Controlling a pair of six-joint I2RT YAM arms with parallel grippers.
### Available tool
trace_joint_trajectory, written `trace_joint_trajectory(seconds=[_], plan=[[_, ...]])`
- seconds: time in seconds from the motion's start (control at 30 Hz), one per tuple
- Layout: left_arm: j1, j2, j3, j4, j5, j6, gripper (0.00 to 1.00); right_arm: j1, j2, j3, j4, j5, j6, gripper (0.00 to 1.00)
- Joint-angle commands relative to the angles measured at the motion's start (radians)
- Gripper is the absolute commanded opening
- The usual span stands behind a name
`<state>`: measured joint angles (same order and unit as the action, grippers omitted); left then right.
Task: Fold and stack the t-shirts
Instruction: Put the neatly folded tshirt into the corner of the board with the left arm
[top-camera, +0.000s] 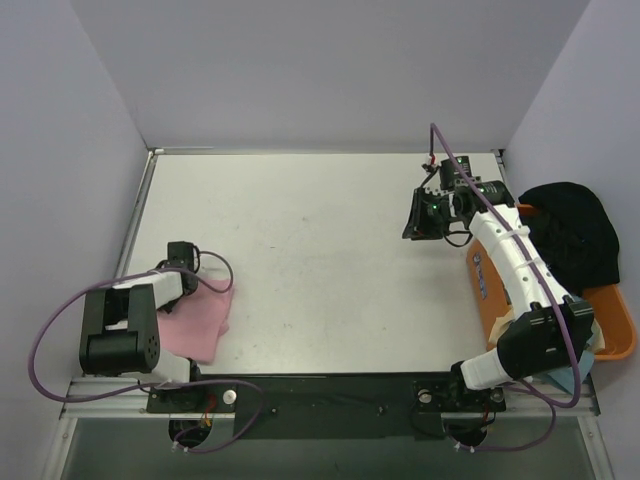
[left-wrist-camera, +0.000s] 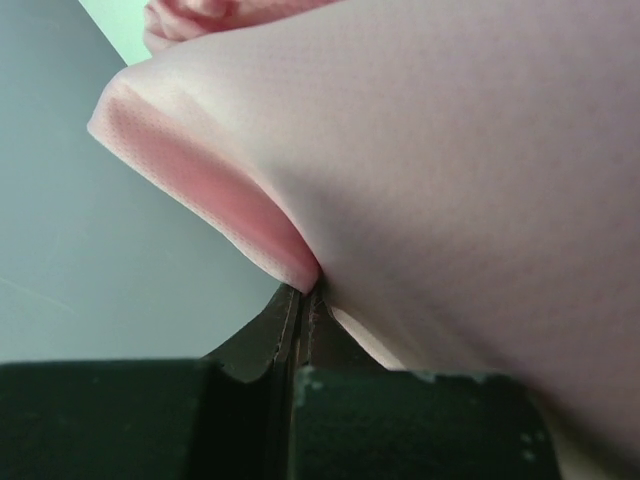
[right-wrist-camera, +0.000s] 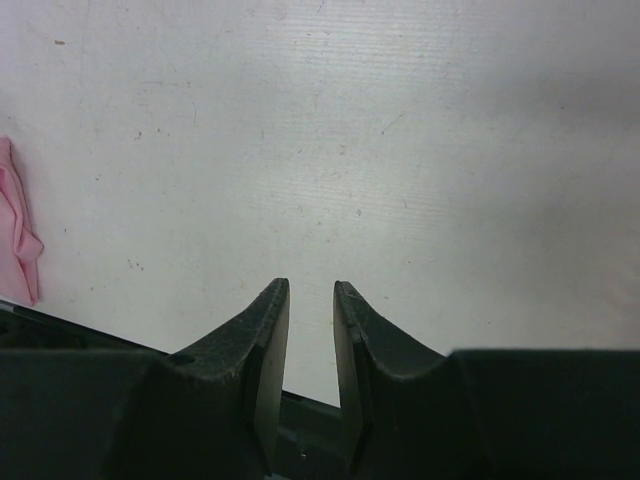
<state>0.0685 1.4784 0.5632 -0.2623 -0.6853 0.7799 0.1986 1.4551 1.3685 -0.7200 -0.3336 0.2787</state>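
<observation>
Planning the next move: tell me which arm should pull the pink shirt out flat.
Left. The left gripper is shut on the pink t-shirt near its base; the right gripper hangs open and empty over the table, far across.

First t-shirt (top-camera: 205, 322) sits near-left on table (top-camera: 320, 250); second t-shirt (top-camera: 572, 235) lies on tub (top-camera: 618, 335) beside table's right edge.

Left claw (left-wrist-camera: 303, 290) and right claw (right-wrist-camera: 311, 284) are matte black; behind them, white arms (top-camera: 505, 250) with black joints (top-camera: 545, 335) carry purple cables (top-camera: 433, 138).
</observation>
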Motion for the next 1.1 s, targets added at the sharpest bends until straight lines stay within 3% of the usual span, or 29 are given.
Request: trace_joint_trajectory(seconds=[0.0,0.13,0.17,0.2,0.27,0.43,0.5,0.57,0.6,0.67,0.7,0.73,0.77,0.87,1.07], plan=[[0.007,0.013,0.007,-0.078,-0.1,-0.079,0.0,-0.011,0.01,0.044,-0.056,-0.012,-0.027,0.21],[0.013,-0.001,-0.008,-0.069,-0.167,-0.057,0.0,-0.013,0.011,0.044,-0.056,-0.03,-0.024,0.22],[0.016,-0.003,-0.008,-0.06,-0.175,-0.054,0.1,-0.013,0.014,0.046,-0.056,-0.033,-0.024,0.22],[0.014,-0.004,-0.008,-0.036,-0.198,-0.038,0.45,-0.013,0.017,0.047,-0.056,-0.039,-0.024,0.22],[0.016,-0.015,-0.003,-0.006,-0.221,-0.005,0.88,-0.013,0.017,0.049,-0.056,-0.047,-0.022,0.22],[0.013,-0.081,0.067,-0.061,-0.229,-0.001,0.89,-0.013,0.008,0.047,-0.058,-0.068,-0.019,0.22],[0.01,-0.118,0.125,-0.151,-0.176,-0.086,0.89,-0.013,0.007,0.046,-0.061,-0.071,-0.018,0.22],[0.007,-0.164,0.225,-0.305,0.038,-0.218,0.89,-0.013,0.008,0.049,-0.064,-0.071,-0.016,0.22],[0.007,-0.168,0.277,-0.412,0.106,-0.249,0.87,-0.011,0.01,0.05,-0.065,-0.074,-0.016,0.22],[0.007,-0.181,0.325,-0.503,0.297,-0.32,0.72,-0.011,0.014,0.05,-0.067,-0.084,-0.015,0.22],[0.007,-0.172,0.329,-0.515,0.385,-0.352,0.49,-0.011,0.014,0.05,-0.067,-0.085,-0.013,0.22],[0.007,-0.158,0.333,-0.532,0.426,-0.363,0.32,-0.01,0.014,0.049,-0.067,-0.085,-0.012,0.22],[0.005,-0.132,0.336,-0.541,0.494,-0.382,0.0,-0.01,0.019,0.049,-0.067,-0.084,-0.01,0.22],[0.005,-0.058,0.328,-0.584,0.534,-0.396,0.0,-0.007,0.017,0.044,-0.064,-0.073,0.005,0.21],[0.01,0.048,0.225,-0.465,0.304,-0.34,0.0,-0.007,-0.058,-0.041,-0.009,-0.006,0.046,0.21]])
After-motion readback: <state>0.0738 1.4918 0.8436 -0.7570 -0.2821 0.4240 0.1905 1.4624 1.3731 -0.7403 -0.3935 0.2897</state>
